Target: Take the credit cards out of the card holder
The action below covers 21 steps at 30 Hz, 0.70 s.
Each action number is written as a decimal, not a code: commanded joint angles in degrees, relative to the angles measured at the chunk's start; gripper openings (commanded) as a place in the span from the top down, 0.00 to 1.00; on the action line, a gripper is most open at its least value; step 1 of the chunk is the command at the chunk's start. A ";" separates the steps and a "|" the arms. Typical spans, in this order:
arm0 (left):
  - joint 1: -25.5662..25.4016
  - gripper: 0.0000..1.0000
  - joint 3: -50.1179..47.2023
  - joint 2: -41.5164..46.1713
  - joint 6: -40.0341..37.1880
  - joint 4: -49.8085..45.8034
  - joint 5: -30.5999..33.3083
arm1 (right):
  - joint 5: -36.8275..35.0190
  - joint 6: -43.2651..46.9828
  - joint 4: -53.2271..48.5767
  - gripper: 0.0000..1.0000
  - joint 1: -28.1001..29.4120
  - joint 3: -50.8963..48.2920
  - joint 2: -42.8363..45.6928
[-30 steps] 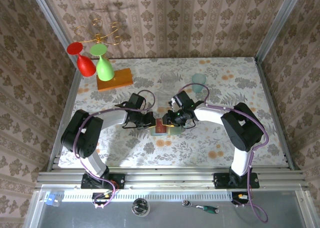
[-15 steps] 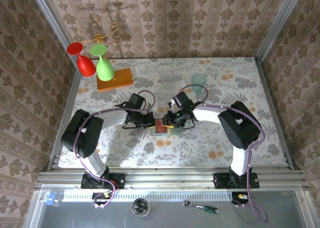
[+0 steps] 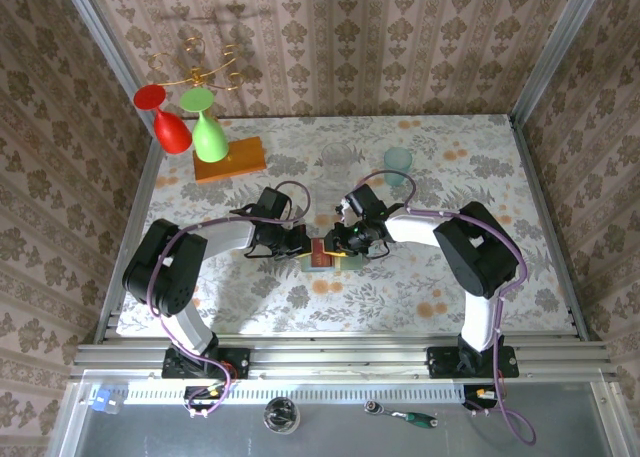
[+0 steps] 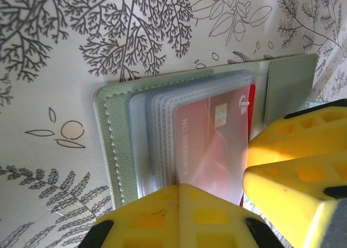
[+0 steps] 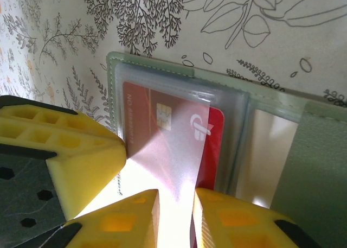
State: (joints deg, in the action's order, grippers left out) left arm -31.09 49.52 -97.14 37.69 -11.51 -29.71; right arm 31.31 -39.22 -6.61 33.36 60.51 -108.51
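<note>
Well back and left of the card holder (image 4: 116, 145), a green goblet (image 3: 208, 132) hangs upside down from a gold rack over an orange block (image 3: 232, 161). The left gripper (image 4: 179, 200) pinches the holder's near edge. The holder lies open on the flowered table (image 3: 450, 177), its clear sleeves (image 4: 146, 145) fanned (one red credit card (image 4: 209, 134) in front, a second red card (image 5: 217, 131) behind it). On the holder's right side the right gripper (image 5: 174, 198) straddles the front card's near edge, sleeve and all. Behind and right of the holder stands a pale teal cup (image 3: 398, 163); I cannot tell what is in it.
</note>
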 commanded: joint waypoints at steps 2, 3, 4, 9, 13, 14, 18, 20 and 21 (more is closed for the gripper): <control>0.24 1.00 -0.94 -1.31 -0.87 -1.81 0.80 | -3.62 1.18 -4.94 0.72 -0.07 0.57 -0.17; 0.22 1.00 -0.90 -1.30 -0.87 -1.85 0.80 | -4.23 1.42 -5.29 0.72 -0.06 0.57 0.23; 0.24 1.00 -0.90 -1.29 -0.99 -1.83 0.80 | -4.69 1.67 -5.68 0.72 -0.05 0.58 0.73; 0.29 1.00 -0.61 -0.88 -0.96 -2.03 0.87 | -5.82 2.30 -7.05 0.71 -0.05 0.88 2.56; 0.38 1.00 -0.12 -0.41 -1.03 -2.19 0.93 | -5.65 2.35 -7.58 0.71 -0.05 0.93 4.20; 0.44 1.00 0.11 -0.26 -1.06 -2.25 0.88 | -5.73 2.40 -7.61 0.71 -0.05 0.92 4.58; 0.33 1.00 1.30 0.71 -1.04 -2.38 0.36 | -6.72 2.75 -8.05 0.71 -0.05 0.84 6.19; 0.24 1.00 1.97 1.33 -1.13 -2.90 0.27 | -7.37 2.92 -8.02 0.71 -0.14 0.54 6.84; 0.16 1.00 2.30 1.58 -1.13 -3.21 0.14 | -7.62 2.87 -8.00 0.71 -0.15 0.40 6.91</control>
State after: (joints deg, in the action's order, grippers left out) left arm -31.05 50.00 -97.12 37.69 -12.23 -29.71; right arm 25.76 -37.47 -12.49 33.36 60.80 -103.81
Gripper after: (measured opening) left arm 0.064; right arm 0.290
